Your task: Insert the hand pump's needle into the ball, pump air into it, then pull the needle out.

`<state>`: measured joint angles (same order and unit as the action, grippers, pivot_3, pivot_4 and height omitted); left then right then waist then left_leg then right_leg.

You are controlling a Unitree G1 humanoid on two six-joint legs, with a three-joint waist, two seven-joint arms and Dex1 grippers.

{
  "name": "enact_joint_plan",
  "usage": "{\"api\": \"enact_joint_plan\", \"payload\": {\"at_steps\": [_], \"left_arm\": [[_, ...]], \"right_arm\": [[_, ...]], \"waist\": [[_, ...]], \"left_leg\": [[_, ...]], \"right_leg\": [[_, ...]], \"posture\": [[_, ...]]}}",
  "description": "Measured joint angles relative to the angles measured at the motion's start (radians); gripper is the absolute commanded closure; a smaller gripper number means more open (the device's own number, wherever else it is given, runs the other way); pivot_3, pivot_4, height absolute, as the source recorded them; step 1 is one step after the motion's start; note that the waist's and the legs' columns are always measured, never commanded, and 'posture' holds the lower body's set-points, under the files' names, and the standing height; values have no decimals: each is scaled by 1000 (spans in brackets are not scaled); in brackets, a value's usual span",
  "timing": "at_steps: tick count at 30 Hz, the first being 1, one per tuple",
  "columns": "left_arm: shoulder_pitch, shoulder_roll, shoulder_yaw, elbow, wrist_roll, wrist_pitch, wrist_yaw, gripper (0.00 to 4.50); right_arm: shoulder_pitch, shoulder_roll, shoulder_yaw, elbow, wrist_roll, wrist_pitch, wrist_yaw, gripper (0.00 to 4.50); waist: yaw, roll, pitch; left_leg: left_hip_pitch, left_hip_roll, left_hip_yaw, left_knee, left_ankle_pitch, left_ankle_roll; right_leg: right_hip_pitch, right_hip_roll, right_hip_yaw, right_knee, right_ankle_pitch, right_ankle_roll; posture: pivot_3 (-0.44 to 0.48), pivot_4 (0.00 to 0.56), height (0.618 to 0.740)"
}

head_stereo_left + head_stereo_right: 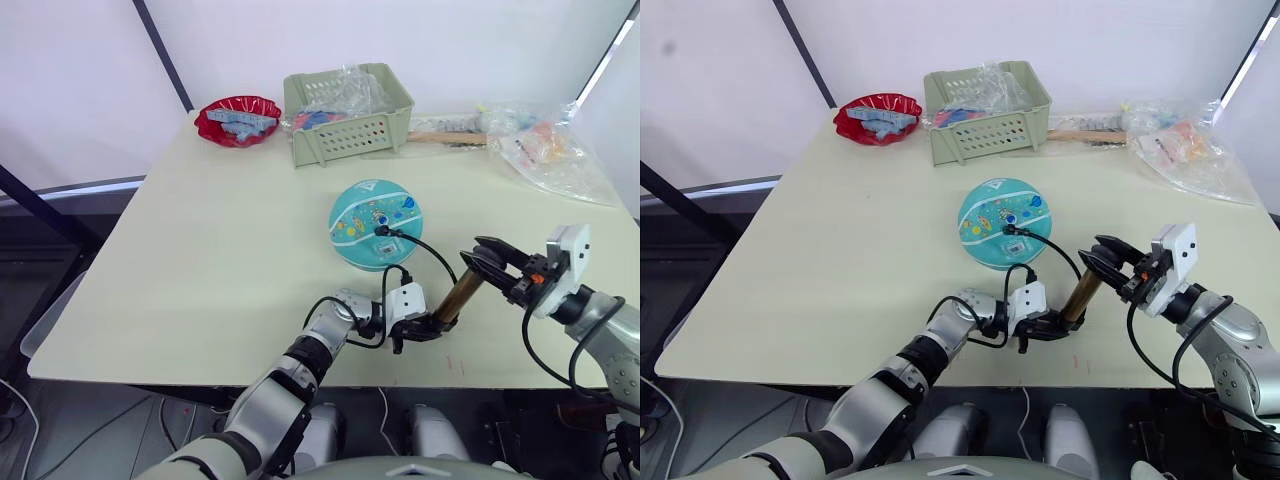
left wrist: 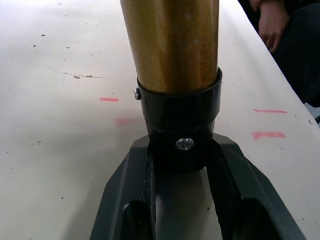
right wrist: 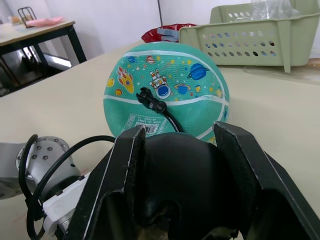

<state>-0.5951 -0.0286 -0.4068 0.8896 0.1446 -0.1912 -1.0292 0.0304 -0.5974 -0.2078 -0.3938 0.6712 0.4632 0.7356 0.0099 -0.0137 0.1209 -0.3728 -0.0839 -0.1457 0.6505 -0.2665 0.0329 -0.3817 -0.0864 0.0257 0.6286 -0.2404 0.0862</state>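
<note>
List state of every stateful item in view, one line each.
ball: round, resting on table, fitting plugged in
needle: fitting seated at ball's valve
hand pump: tilted, foot on table
left gripper: shut on pump's black foot
right gripper: shut on pump's rounded black top
basket: upright, holds bagged items
red bowl: upright, holds blue items
</note>
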Motion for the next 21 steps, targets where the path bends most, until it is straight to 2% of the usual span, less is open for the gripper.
{"api": "enact_joint_plan", "payload": {"at_steps": [7,10,12,21], "left_arm": [[-7,-5,-1,5,0,-2,-1,3546],[-9,-8,1,2,-4,-4,-3,3546],[-10,-10,2,-4,-11,-5,-9,3546],[-10,-11,3,-5,-13,-7,-9,3546]], "right_arm": [[-33,-88,-42,-1,57,82,24,2838],[-69,-138,-74,1,107,141,32,2838],[-146,-211,-130,5,168,192,43,2838],[-283,-333,-245,73,285,269,62,2838]], "waist": [[3,3,4],[4,7,8],[4,13,13],[5,10,18]], "left_leg": [[0,0,0,0,0,0],[-3,-1,0,0,0,0],[-7,-2,1,2,0,0],[-8,-2,1,2,0,0]], "right_leg": [[2,-1,0,-1,0,0],[0,-2,-1,-1,0,0],[-5,-3,1,-1,1,1],[-5,-4,0,-1,1,1]], "posture": [[0,150,740],[0,150,740],[0,150,740],[0,150,740]]}}
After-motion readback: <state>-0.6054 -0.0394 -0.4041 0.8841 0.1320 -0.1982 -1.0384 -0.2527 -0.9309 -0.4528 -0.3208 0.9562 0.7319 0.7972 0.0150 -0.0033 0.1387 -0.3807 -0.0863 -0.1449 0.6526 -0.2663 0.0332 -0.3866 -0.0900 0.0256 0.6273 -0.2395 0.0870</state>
